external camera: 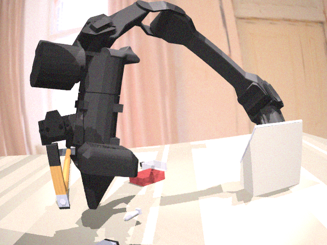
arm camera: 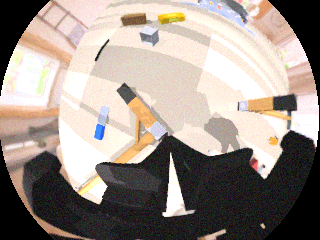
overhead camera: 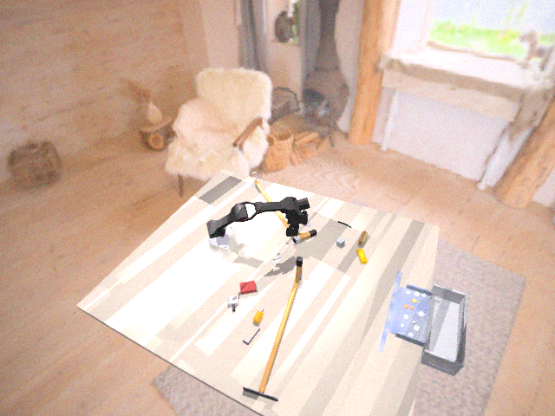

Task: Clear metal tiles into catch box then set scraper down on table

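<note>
Claw [overhead camera: 292, 231] [external camera: 92, 206] [arm camera: 168, 138] narrow, nothing in it, above the bench [overhead camera: 152, 286] [external camera: 179, 216] [arm camera: 240, 65]. Long scraper [overhead camera: 282, 328] [external camera: 56, 179] [arm camera: 262, 104] lies free, blade by near edge, grip mid-bench. Plate [overhead camera: 395, 313] by right edge, tiles [overhead camera: 421, 314] still on. Step looks like fetching scraper: open wide before lowering, straddle grip squarely, close firmly, avoid the hooked stick's grip [overhead camera: 304, 237] [arm camera: 142, 111]; off-centre pinch could twist the long handle.
</note>
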### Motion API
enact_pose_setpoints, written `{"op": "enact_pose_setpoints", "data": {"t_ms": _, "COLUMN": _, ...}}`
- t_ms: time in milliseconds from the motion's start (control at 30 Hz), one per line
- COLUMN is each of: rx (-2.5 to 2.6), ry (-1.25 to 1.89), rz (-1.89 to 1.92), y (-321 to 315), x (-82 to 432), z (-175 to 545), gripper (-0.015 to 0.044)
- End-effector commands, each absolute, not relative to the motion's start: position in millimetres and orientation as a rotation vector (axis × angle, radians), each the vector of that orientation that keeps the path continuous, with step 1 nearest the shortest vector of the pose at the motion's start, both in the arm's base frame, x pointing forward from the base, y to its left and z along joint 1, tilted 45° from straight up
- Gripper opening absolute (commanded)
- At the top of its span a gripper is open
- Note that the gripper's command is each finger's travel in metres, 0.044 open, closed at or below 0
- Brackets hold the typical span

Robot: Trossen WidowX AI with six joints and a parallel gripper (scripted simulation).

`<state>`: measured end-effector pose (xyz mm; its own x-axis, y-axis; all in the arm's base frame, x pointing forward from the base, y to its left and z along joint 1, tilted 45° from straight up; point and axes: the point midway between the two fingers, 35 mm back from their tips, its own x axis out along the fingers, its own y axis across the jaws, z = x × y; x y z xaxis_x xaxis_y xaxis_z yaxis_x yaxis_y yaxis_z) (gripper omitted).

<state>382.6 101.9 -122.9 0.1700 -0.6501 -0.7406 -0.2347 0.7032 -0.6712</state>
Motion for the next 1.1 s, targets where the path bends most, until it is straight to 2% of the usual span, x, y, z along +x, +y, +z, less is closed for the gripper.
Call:
{"op": "enact_pose_setpoints", "data": {"t_ms": 0, "rx": -0.79, "ry": 1.408, "rz": -0.342, "y": 108, "x": 379, "z": -128, "gripper": 0.0}}
{"op": "enact_pose_setpoints", "data": {"t_ms": 1067, "rx": -0.79, "ry": 1.408, "rz": -0.343, "y": 141, "x": 351, "z": -161, "gripper": 0.0}}
